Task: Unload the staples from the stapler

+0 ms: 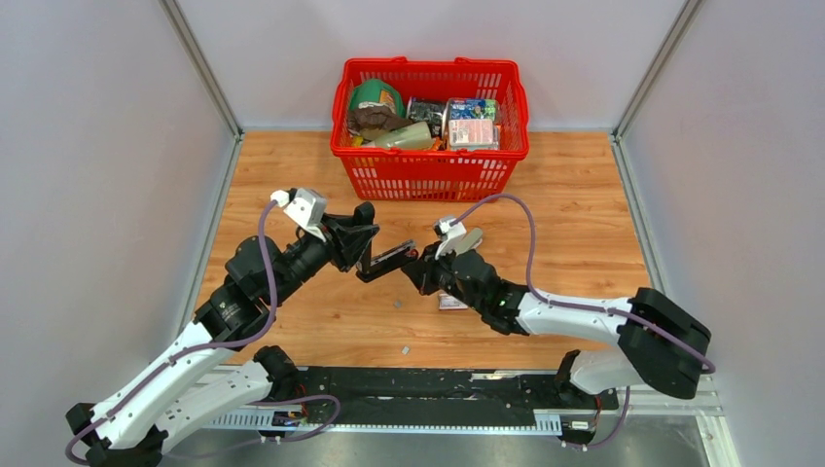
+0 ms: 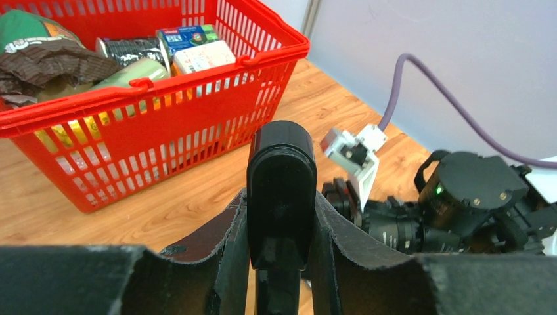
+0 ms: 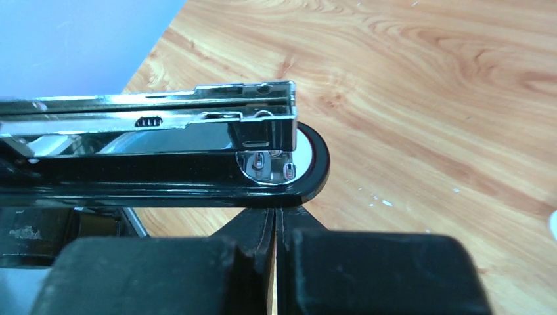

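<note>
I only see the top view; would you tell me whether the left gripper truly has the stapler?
Observer: Yes, the left wrist view shows the left gripper clamped on the stapler's rounded black end.
Operator: Thank you, and the other arm?
Observer: Its wrist view shows the right gripper shut, right at the base's rounded tip.
Operator: Is the stapler open?
Observer: The chrome magazine lies bare above the black base; staples cannot be made out.

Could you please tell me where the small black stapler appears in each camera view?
Top external: slim black stapler mid-table, between the arms.
Left wrist: lower centre, clamped in the left gripper.
Right wrist: left-centre, chrome magazine showing.
Shared landmark: wooden tabletop.
</note>
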Available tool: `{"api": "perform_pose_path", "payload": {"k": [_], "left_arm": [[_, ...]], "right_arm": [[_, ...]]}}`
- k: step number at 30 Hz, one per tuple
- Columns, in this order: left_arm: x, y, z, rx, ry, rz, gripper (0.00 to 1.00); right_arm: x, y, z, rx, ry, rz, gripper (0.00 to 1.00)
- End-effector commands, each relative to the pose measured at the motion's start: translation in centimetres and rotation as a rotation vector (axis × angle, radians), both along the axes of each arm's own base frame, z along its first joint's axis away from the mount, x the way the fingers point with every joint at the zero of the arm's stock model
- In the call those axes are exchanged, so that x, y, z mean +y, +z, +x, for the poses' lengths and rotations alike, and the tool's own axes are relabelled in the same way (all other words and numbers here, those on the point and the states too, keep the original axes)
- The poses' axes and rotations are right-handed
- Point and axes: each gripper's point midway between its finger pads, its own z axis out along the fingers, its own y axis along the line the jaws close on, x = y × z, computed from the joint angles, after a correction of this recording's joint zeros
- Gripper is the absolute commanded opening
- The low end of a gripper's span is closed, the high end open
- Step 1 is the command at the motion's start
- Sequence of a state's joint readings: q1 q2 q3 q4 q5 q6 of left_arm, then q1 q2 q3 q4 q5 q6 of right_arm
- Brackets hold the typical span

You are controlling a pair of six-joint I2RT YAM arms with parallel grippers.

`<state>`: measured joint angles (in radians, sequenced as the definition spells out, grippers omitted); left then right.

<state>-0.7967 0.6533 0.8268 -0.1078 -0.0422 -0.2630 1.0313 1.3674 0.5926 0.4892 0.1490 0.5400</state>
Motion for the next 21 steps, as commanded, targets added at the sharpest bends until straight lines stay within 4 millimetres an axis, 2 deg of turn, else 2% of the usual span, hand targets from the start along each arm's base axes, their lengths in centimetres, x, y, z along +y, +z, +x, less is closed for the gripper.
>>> {"api": "perform_pose_path", "payload": {"k": [1,11,17,21], "left_arm": [[-0.1,2.2,-1.1,-0.022,-0.042,-0.09,0.0],[-0.5,0.3,-0.7,0.015,-0.04,-0.058,0.0],[-1.4,-0.3,-1.0,0.02,-0.084,-0.053,0.0],[-2.2,-0.3,-1.4,0.011,-0.137,-0.043,0.0]], "right_arm": [[-1.4,6.6,2.4,-0.156,-0.083,0.04,0.0],[-2.9,10.8,1.5,-0.249,-0.059,0.049,0.02],[-3.6,12.9,0.1,-0.288,-0.004,0.055,0.02],[-4.0,13.5,-1.3,-0.299,0.071,-0.001,0.02]]}}
